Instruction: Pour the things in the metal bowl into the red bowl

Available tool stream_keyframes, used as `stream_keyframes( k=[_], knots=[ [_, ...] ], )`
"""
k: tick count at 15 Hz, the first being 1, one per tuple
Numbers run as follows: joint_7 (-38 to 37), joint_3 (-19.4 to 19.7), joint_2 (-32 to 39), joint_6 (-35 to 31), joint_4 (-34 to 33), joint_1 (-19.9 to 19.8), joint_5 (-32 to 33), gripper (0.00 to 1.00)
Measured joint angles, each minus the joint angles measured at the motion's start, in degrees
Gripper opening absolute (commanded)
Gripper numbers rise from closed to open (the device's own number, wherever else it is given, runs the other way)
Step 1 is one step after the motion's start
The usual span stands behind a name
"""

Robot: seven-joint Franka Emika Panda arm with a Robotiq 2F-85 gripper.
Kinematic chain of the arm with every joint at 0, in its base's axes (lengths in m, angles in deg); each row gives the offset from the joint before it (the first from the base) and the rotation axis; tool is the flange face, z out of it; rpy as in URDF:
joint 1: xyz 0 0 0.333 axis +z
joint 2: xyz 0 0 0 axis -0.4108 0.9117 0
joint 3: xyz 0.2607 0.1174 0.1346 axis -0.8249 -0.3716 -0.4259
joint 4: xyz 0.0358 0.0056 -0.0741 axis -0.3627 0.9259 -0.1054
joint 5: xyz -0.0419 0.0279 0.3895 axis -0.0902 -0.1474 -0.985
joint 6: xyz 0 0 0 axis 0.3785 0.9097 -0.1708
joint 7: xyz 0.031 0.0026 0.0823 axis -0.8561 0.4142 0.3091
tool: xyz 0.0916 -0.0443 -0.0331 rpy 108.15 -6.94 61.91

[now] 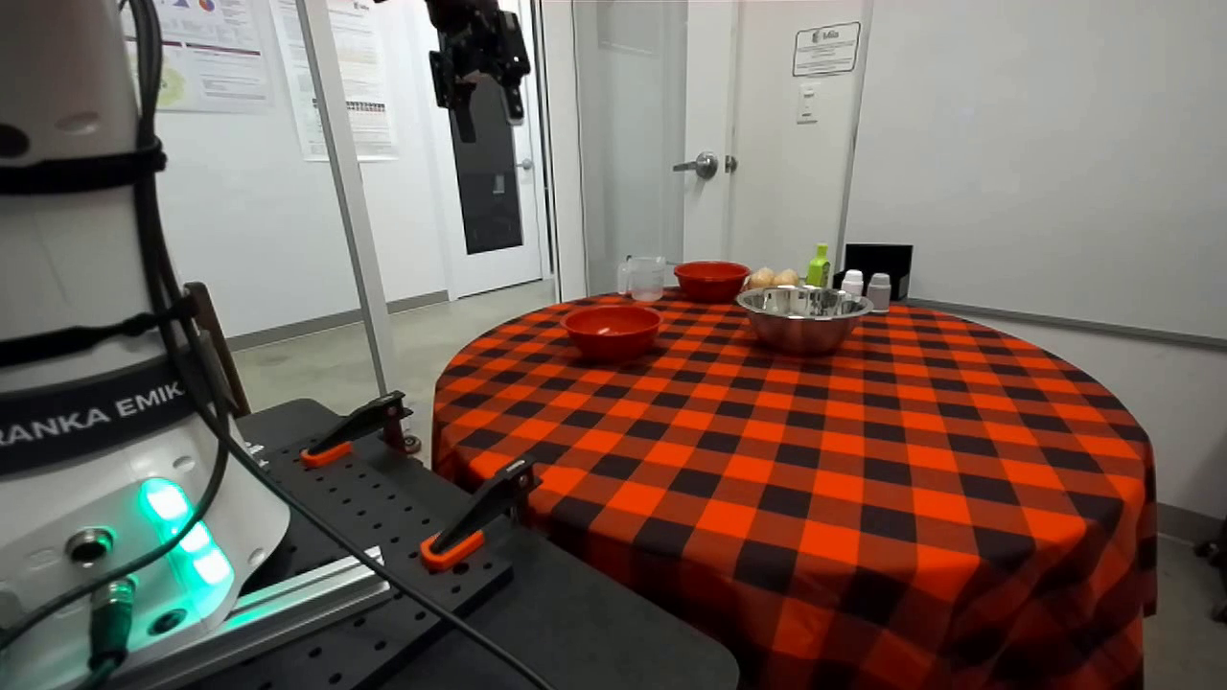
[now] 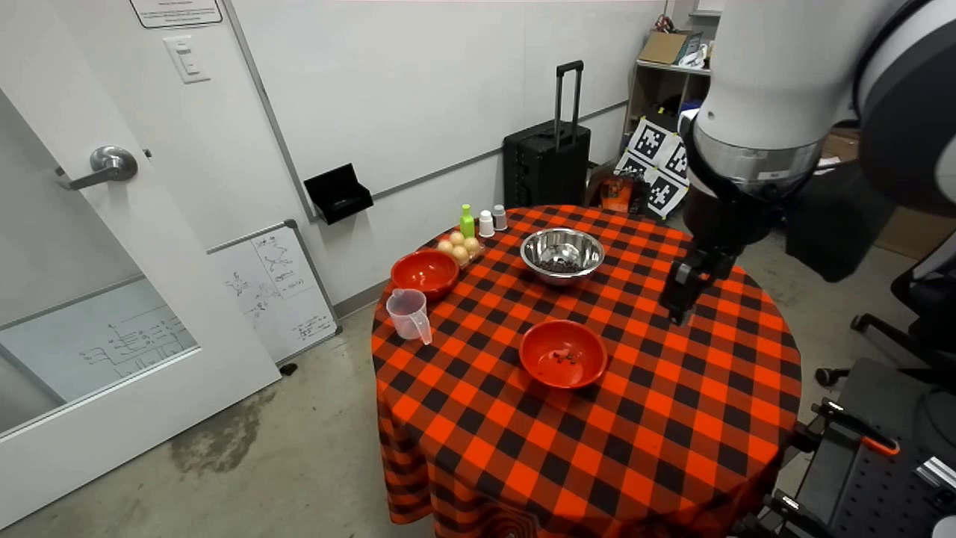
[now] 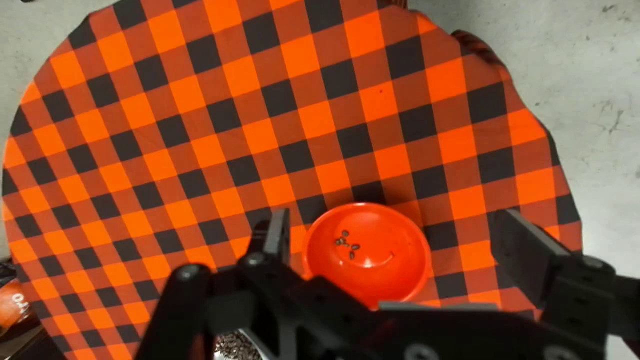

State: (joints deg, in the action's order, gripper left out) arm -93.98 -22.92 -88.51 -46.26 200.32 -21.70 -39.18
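Note:
On the checked table stands the shiny metal bowl (image 1: 803, 333) (image 2: 581, 246), with a layer of dark beans (image 2: 559, 266) in its bottom. Only part of it, with some of the beans, shows low in the wrist view, behind the gripper's parts. Of two red bowls, the nearer, brighter red bowl (image 1: 612, 337) (image 2: 549, 340) (image 3: 400, 272) holds several loose beans (image 3: 352, 247). The farther red bowl (image 1: 711, 282) (image 2: 424, 273) looks a shade darker in an exterior view. High above the table hangs my gripper (image 1: 491, 117) (image 2: 678, 308) (image 3: 395, 235), open, nothing between its fingers (image 3: 522, 250).
A clear measuring cup (image 1: 642, 278) (image 2: 408, 314) stands by the farther red bowl. Eggs (image 2: 458, 246), a green bottle (image 2: 467, 221) and two small shakers (image 2: 486, 223) line the back edge near the metal bowl. Orange clamps (image 1: 452, 551) sit on the robot's base.

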Motion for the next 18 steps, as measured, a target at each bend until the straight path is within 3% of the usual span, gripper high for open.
stream_keyframes(
  k=[8, 18],
  knots=[
    [-3.15, 4.99, 16.03, -5.42, -11.19, -4.35, 7.32, 1.00],
    [-14.75, 14.03, 33.71, -5.41, -28.74, -4.06, 6.30, 1.00]
  ],
)
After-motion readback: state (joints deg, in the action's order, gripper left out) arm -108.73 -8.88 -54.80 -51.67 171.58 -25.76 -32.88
